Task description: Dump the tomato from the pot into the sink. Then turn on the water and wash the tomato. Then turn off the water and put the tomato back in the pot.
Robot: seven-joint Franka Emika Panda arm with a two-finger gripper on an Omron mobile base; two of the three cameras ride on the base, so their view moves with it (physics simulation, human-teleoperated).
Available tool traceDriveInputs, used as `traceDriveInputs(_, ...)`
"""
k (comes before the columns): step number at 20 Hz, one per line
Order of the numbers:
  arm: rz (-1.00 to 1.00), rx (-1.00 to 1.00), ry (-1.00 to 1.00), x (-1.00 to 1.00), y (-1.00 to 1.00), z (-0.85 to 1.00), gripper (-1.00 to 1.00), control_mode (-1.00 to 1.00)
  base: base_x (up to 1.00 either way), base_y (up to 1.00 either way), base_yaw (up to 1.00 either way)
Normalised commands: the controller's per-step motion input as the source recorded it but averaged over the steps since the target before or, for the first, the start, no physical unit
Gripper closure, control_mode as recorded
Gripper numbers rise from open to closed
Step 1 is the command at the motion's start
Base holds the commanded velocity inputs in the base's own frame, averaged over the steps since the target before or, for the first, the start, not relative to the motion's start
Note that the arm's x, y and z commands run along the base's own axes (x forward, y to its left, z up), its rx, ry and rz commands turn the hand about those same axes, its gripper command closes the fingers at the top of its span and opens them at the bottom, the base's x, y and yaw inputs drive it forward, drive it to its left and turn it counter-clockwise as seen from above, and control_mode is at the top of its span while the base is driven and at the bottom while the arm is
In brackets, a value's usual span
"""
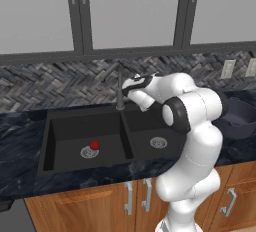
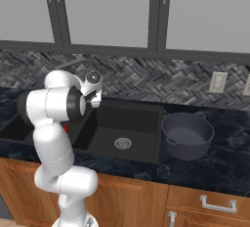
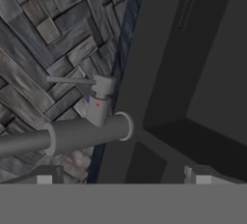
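A simulated kitchen. A matte black double-basin sink [image 1: 50,141] is set into a dark marbled tabletop [image 1: 20,126], with wooden cabinet doors below and a grey herringbone tile wall behind.

The tomato [image 1: 94,145], a small glossy red ball, lies in the left basin, touching the right edge of that basin's silver drain ring [image 1: 88,152]. The right basin holds a second silver drain [image 2: 122,143].

The pot [image 2: 187,135], dark and round with a small loop handle at its far rim, stands upright on the tabletop just right of the sink.

The white arm reaches over the divider between the basins, toward the far edge of the sink. Its claw [image 3: 123,177] is raised near the dark faucet [image 1: 120,90], which rises from the far rim of the sink at the divider. In the hand view the two finger tips are spread wide, one at each lower corner, with nothing between them. Just beyond them that view shows the faucet's grey spout [image 3: 67,136] running sideways and its thin lever handle [image 3: 72,80] jutting out beside the faucet body, against the tile wall.
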Motion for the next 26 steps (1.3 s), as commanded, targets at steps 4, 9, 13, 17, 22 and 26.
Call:
traceDriveInputs(4,0.0,0.0,0.0,0.21,0.0,-0.09,-1.0,-1.0,0.0,0.0,0.0)
traceDriveInputs(9,0.0,0.0,0.0,0.25,0.0,-0.15,-1.0,-1.0,0.0,0.0,0.0)
traceDriveInputs(13,0.0,0.0,0.0,0.26,0.0,-0.17,-1.0,-1.0,0.0,0.0,0.0)
traceDriveInputs(17,0.0,0.0,0.0,0.28,0.0,-0.2,-1.0,-1.0,0.0,0.0,0.0)
traceDriveInputs(22,0.0,0.0,0.0,0.31,0.01,-0.21,-1.0,-1.0,0.0,0.0,0.0)
traceDriveInputs(26,0.0,0.0,0.0,0.33,0.06,-0.25,-1.0,-1.0,0.0,0.0,0.0)
